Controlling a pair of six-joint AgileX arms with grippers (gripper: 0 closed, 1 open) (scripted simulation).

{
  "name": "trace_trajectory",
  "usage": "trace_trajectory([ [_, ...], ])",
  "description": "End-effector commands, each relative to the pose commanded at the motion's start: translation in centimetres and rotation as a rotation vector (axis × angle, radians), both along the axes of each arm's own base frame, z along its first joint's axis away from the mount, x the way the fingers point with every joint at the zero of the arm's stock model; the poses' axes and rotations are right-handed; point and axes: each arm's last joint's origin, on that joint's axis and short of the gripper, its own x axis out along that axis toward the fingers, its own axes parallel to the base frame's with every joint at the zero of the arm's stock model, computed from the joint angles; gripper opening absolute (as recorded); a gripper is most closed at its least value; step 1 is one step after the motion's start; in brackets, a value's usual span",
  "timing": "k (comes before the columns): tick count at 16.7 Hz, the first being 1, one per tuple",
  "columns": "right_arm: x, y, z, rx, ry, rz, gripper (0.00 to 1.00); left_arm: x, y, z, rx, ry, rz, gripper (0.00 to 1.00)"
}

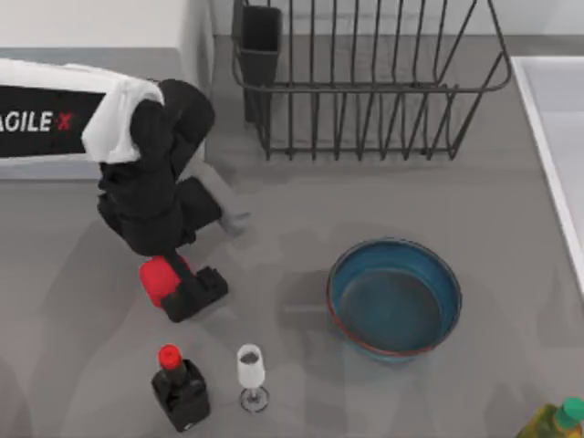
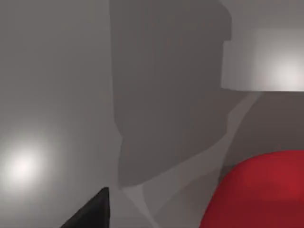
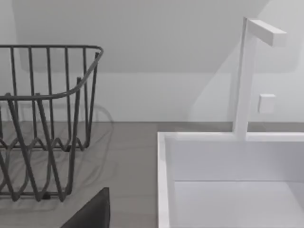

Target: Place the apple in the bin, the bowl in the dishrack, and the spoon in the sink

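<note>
- Grey table top [image 1: 474, 201] holds everything, with a pale wall behind it.
- Nearest the front edge stand a black bottle with a red cap [image 1: 179, 388] and a small wine glass [image 1: 251, 374]. A yellow bottle with a green cap [image 1: 555, 422] peeks in at the right corner.
- Just behind those, my left gripper [image 1: 182, 283] is down at the apple [image 1: 161, 276]. A black finger sits right beside the red lump, but I cannot tell if the fingers have squeezed it.
- In the left wrist view the apple [image 2: 259, 190] is big and very close.
- The blue bowl [image 1: 394, 298] sits on the table toward the right, well apart from the apple.
- Farther back is the black wire dishrack [image 1: 365, 91] with its utensil cup [image 1: 259, 41]. Nothing is in it.
- The white sink [image 1: 552, 119] is at the right edge, with its tap [image 3: 244, 76] in the right wrist view.
- I think no part of the job is done yet. The apple comes first, and the bowl is left too.
</note>
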Motion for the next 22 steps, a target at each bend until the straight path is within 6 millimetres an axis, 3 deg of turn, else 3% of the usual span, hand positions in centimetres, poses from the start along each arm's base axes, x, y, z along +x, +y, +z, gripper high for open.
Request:
trace_trajectory([
  [2, 0.00, 0.00, 0.00, 0.000, 0.000, 0.000, 1.00, -0.12, 0.03, -1.08, 0.003, 0.006, -0.001, 1.00],
  [6, 0.00, 0.00, 0.00, 0.000, 0.000, 0.000, 1.00, -0.12, 0.03, -1.15, 0.003, 0.006, -0.001, 1.00],
  [19, 0.00, 0.00, 0.00, 0.000, 0.000, 0.000, 1.00, -0.12, 0.03, -1.15, 0.003, 0.006, -0.001, 0.02],
  [22, 0.00, 0.00, 0.00, 0.000, 0.000, 0.000, 1.00, -0.12, 0.03, -1.15, 0.003, 0.006, -0.001, 0.00],
])
